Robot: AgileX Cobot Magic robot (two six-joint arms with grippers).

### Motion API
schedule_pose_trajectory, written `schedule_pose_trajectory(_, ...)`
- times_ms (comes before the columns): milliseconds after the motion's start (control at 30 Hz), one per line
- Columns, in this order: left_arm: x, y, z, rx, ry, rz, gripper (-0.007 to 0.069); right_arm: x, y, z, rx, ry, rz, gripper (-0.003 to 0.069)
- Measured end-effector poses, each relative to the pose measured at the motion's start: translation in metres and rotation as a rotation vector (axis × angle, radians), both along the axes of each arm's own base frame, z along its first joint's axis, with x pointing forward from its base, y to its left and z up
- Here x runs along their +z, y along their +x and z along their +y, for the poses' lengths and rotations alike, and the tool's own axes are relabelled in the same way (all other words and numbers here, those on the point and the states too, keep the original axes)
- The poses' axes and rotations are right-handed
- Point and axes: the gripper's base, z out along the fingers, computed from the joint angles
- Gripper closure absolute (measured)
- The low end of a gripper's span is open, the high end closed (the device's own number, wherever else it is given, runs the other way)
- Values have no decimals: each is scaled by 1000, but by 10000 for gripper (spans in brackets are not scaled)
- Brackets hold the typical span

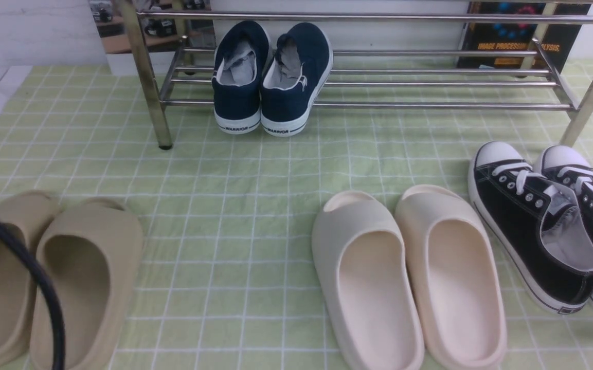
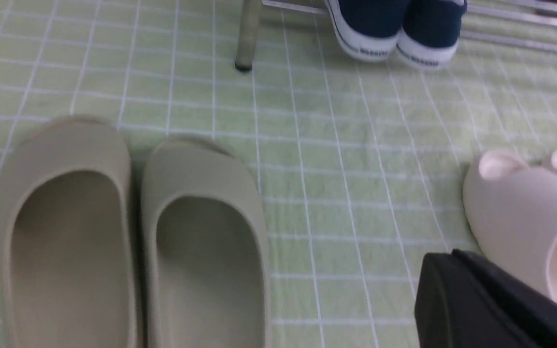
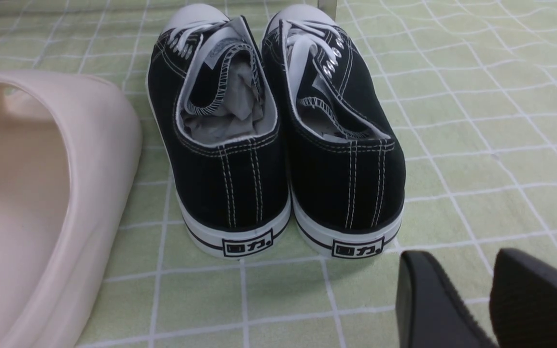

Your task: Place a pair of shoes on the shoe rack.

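Front view — two navy slip-ons (image 1: 270, 77) on one shoe rack (image 1: 430, 105).

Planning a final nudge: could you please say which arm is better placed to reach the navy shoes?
Left: the navy shoes sit at the rack's left end, ahead of the left gripper; the right gripper faces the black sneakers.

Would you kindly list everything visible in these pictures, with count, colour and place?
pair of shoes: two, navy with white soles, on the shoe rack's lower bars near its left end, heels overhanging
shoe rack: one, shiny metal, at the back
beige slides: two, front left
cream slides: two, front centre-right
black sneakers: two, white toe caps, right side
checked cloth: one, pale green, under everything
left pincer: black, shut, empty, near the beige slides
right pincer: black, slightly open, empty, behind the sneakers' heels
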Motion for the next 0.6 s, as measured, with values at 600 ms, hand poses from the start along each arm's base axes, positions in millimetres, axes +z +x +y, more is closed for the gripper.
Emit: schedule_pose_trajectory(600, -146, -20, 14, 217, -40, -102, 638, 0, 0, 0, 0, 0, 0, 419)
